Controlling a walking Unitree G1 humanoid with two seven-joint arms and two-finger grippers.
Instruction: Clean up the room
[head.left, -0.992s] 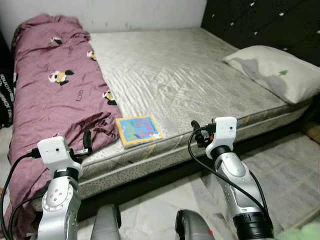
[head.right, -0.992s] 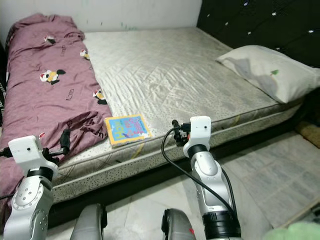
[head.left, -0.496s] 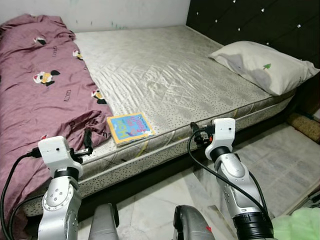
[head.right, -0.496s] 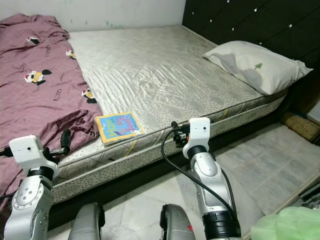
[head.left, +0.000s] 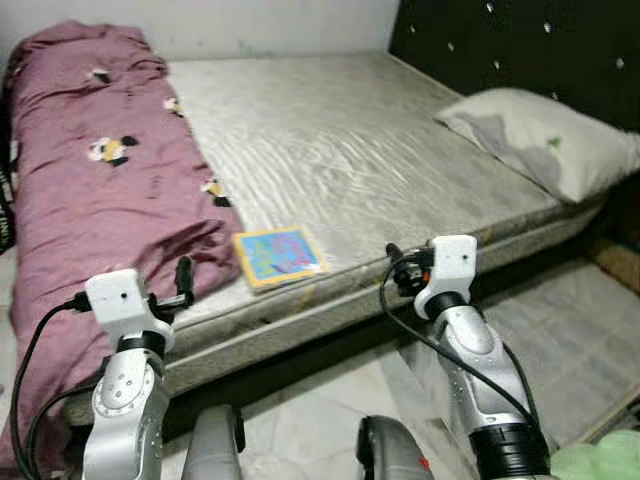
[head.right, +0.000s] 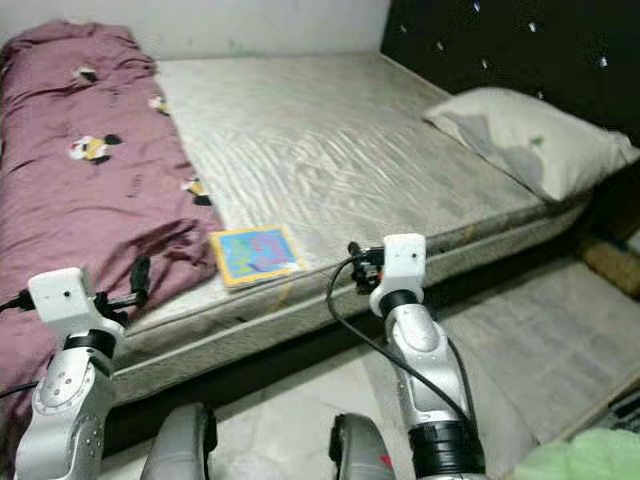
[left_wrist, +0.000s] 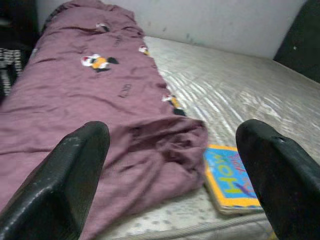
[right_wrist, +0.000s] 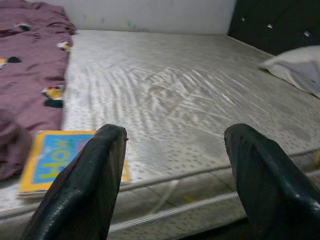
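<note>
**Facing the bed, book not yet in hand**

Standing at the bedside, we judge this the approach step. The thin square picture book with a blue cover and yellow border (head.left: 281, 255) lies flat on the grey quilted mattress (head.left: 360, 160) near its front edge, touching the crumpled maroon duvet with cartoon prints (head.left: 100, 190). Our left gripper (left_wrist: 175, 175) and right gripper (right_wrist: 172, 175) both hang spread wide, holding nothing. Next we probably need to lean in and reach for the book.
</note>
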